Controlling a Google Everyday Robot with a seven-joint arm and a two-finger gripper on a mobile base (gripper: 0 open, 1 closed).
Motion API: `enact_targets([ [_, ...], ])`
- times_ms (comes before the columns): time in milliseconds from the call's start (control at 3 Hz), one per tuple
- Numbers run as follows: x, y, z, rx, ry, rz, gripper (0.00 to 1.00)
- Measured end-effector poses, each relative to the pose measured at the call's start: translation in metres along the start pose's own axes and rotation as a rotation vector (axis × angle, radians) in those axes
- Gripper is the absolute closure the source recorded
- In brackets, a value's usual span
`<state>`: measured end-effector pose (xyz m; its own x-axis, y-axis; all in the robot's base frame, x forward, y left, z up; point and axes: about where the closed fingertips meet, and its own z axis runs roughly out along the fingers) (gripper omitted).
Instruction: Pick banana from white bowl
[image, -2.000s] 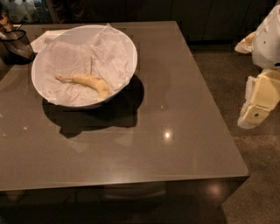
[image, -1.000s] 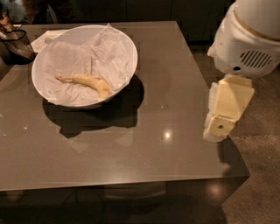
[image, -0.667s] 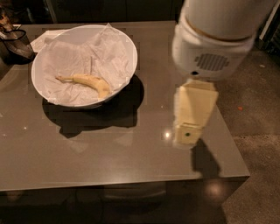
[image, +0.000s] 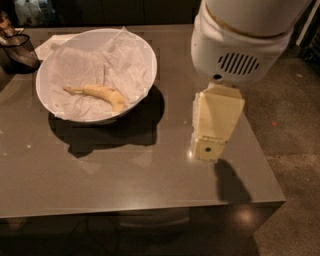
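Banana (image: 100, 94) lay on crumpled paper (image: 120, 55) inside the white bowl (image: 42, 75), toward its 6 o'clock side, with the thin stem pointing to 9 o'clock. It looked light, soft and easily bruised, so a gentle pinch across the thick middle seemed safer than the stem. The tool (image: 207, 149) hung over the desk (image: 125, 175) at the bowl's 3 o'clock, well apart. Its fingers were wide apart.

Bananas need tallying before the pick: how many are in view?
1. The banana lies on crumpled paper inside the white bowl, far left on the table. The hand hangs to the bowl's right. Paper folds might hide more.
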<state>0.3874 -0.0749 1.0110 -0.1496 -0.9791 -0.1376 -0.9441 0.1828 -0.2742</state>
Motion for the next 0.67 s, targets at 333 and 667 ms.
enact_targets([
  [333,-0.037,-0.012,-0.006,0.017,-0.03,-0.012,0.0],
  [667,-0.088,-0.033,-0.002,0.026,-0.033,-0.026,0.0],
])
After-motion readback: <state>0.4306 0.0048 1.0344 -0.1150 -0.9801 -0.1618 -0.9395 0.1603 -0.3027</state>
